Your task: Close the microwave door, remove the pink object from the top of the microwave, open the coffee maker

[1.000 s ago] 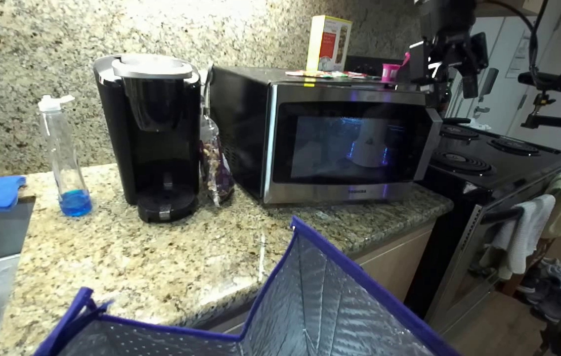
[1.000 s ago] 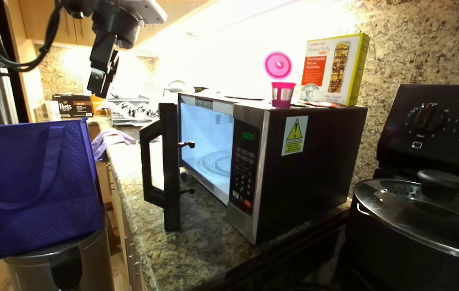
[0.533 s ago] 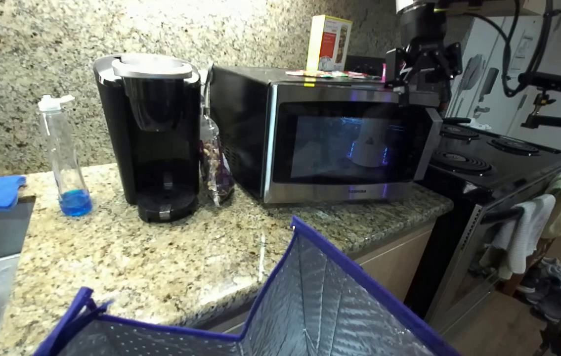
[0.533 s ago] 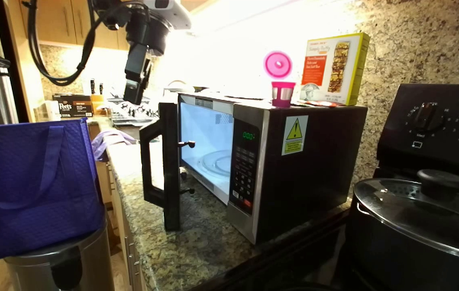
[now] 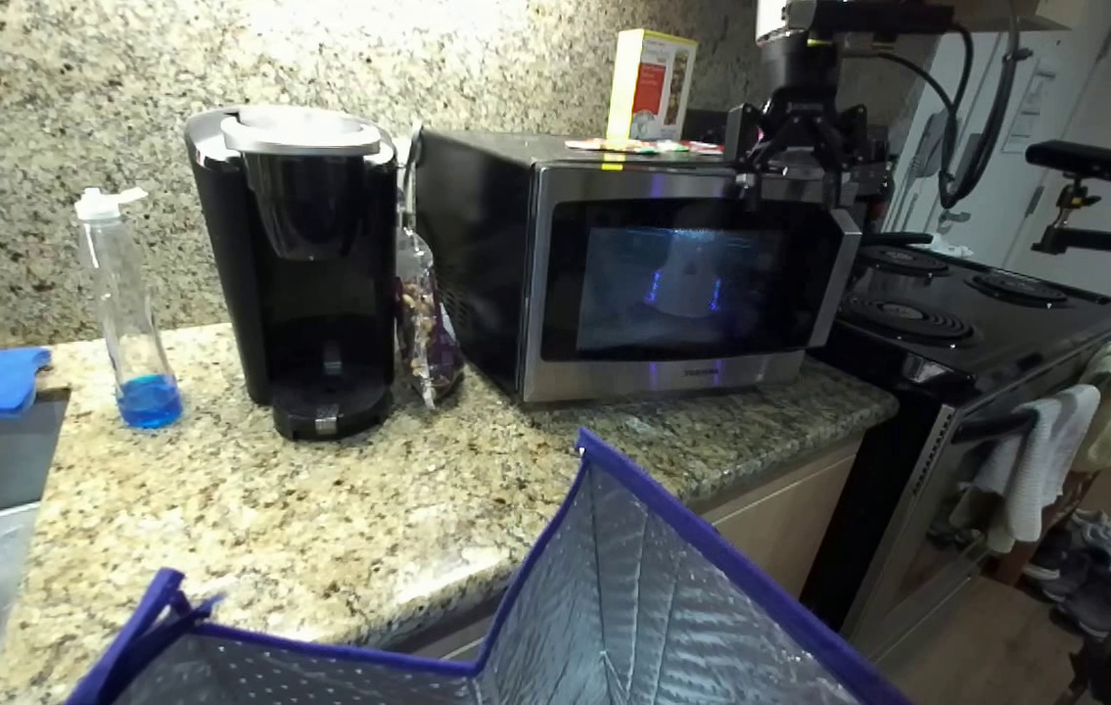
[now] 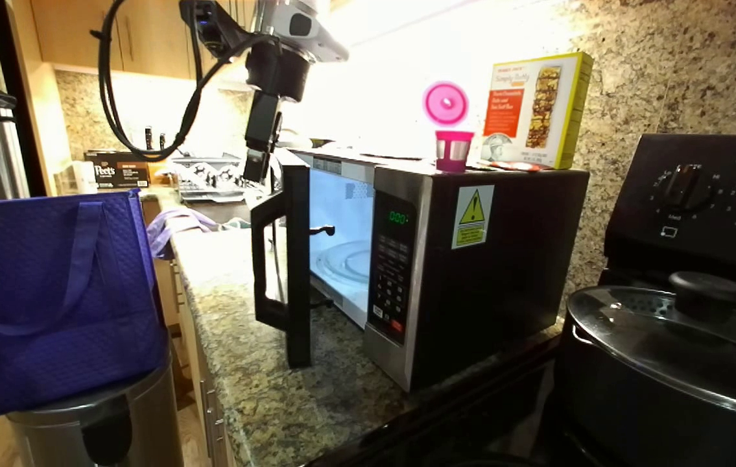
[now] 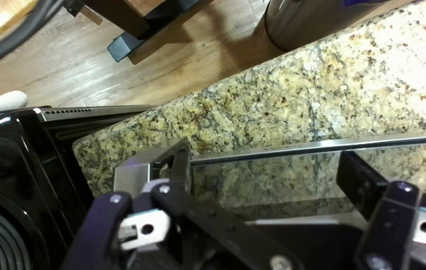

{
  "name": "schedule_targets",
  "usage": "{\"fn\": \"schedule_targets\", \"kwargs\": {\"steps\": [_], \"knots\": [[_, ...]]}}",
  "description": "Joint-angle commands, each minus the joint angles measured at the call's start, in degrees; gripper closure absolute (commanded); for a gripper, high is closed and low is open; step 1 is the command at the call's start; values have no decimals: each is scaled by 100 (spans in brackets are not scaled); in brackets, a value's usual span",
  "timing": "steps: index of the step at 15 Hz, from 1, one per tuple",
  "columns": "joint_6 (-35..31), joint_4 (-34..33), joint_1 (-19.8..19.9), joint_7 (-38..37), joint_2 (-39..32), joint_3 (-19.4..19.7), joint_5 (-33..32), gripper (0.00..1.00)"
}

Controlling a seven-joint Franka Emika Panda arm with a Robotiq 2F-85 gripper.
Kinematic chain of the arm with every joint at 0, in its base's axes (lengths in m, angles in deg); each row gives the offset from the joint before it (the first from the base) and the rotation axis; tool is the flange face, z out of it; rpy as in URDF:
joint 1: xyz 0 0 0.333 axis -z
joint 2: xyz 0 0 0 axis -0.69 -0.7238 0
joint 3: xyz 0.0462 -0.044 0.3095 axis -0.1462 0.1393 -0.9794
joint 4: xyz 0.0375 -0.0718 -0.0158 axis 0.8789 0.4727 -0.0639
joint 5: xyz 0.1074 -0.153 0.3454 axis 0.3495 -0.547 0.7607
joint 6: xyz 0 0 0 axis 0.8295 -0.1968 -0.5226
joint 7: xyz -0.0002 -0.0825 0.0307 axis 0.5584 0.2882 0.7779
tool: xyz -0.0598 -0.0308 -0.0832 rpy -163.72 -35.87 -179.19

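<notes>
The microwave has its door partly open, the lit inside showing behind it. My gripper is open, fingers spread, at the outer face of the door near its top right corner, seemingly touching it. In the wrist view the jaws stand wide over the dark glass, the right finger plain and nothing held between them. The pink object, a small cup with a raised round lid, rests on top of the microwave; the gripper hides it in an exterior view. The coffee maker has its lid down.
A yellow-edged box and flat packets lie on the microwave's top. A snack bag is wedged beside it. The purple bag stands in front of the counter. To one side are the stove and a pot.
My gripper has moved toward the microwave and lower, still open, coming up against the door. The door has swung a little inward. The pink object has stayed put.
</notes>
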Motion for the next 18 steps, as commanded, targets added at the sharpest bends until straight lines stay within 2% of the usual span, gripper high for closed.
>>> {"fn": "schedule_targets", "kwargs": {"steps": [1, 4, 9, 15, 18], "knots": [[-243, -162, 69, -340, -144, 109, -155, 0], [-773, -95, 29, -245, -69, 183, -630, 0], [-1794, 115, -4, 399, 36, 170, -1664, 0], [-2489, 604, 78, 987, 229, 127, -1646, 0], [-2811, 876, 96, 942, 393, 144, -1695, 0]]}}
